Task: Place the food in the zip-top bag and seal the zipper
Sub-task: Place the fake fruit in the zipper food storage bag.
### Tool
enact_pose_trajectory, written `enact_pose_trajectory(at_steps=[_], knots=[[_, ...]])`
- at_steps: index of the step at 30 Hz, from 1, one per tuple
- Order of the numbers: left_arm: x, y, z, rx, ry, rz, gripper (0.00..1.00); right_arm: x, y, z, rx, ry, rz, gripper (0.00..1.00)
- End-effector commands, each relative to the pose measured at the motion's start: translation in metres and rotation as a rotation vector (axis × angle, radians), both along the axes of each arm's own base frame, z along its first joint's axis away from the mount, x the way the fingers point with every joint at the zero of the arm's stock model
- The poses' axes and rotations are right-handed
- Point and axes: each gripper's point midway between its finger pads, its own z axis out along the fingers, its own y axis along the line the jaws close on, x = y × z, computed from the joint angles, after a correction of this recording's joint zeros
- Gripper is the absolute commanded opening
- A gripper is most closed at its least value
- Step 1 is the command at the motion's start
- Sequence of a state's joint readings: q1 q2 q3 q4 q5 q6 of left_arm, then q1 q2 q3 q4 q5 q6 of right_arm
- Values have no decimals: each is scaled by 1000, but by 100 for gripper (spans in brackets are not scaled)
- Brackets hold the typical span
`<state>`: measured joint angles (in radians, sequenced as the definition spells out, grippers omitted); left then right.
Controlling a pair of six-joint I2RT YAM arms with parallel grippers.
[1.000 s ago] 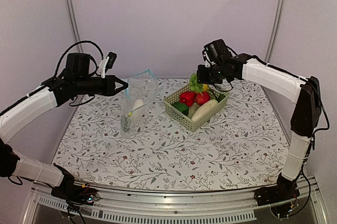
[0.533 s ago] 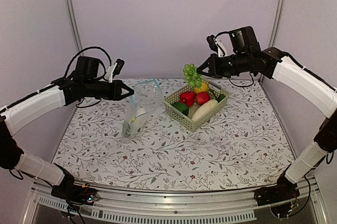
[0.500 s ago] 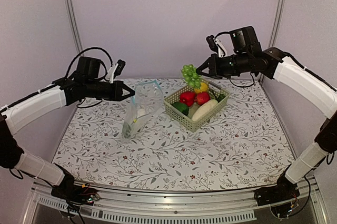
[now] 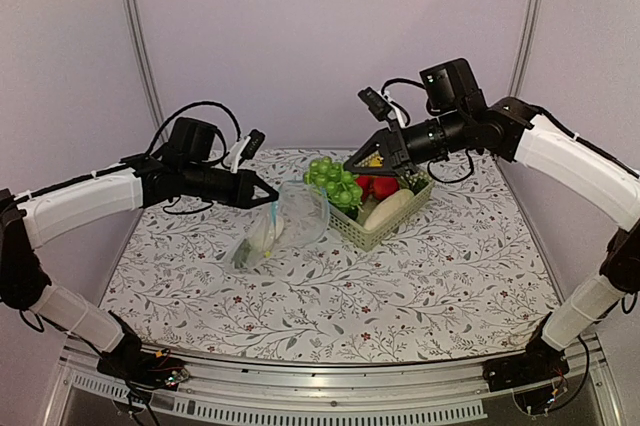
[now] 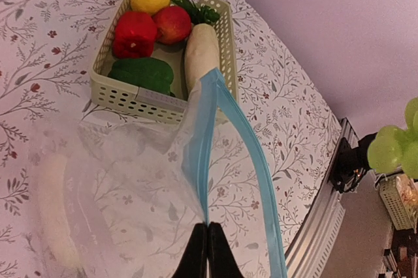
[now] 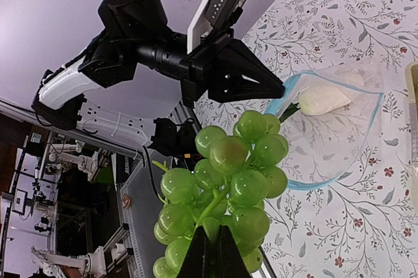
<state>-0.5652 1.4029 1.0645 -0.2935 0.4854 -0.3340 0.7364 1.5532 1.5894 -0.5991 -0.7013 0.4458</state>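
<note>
Grape bunch (image 4: 334,182) clenched in right jaws; zip-top bag (image 4: 300,214) pinched at its zipper (image 5: 245,154) by left jaws; the mouth should be held wide, the bunch lowered centrally.

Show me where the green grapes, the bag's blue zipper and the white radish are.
green grapes (image 6: 228,180), right wrist view, middle of the bunch.
zipper (image 5: 198,154), left wrist view, midway along the light-blue strip.
white radish (image 5: 201,53), left wrist view, middle of its body.
</note>
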Motion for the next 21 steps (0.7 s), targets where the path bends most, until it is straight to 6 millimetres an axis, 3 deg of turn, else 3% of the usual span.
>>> enact_pose_trajectory(at_steps=[1, 9, 17, 21], knots=[[-5, -8, -3, -11, 1, -28, 0, -16, 11, -16, -11, 93, 58, 0], [-8, -11, -2, -16, 1, -41, 0, -15, 39, -55, -74, 210, 67, 0], [-10, -14, -1, -19, 2, -51, 0, 16, 64, -75, -60, 330, -57, 0], [-11, -15, -1, -19, 0, -56, 0, 37, 63, -96, -115, 362, -191, 0]])
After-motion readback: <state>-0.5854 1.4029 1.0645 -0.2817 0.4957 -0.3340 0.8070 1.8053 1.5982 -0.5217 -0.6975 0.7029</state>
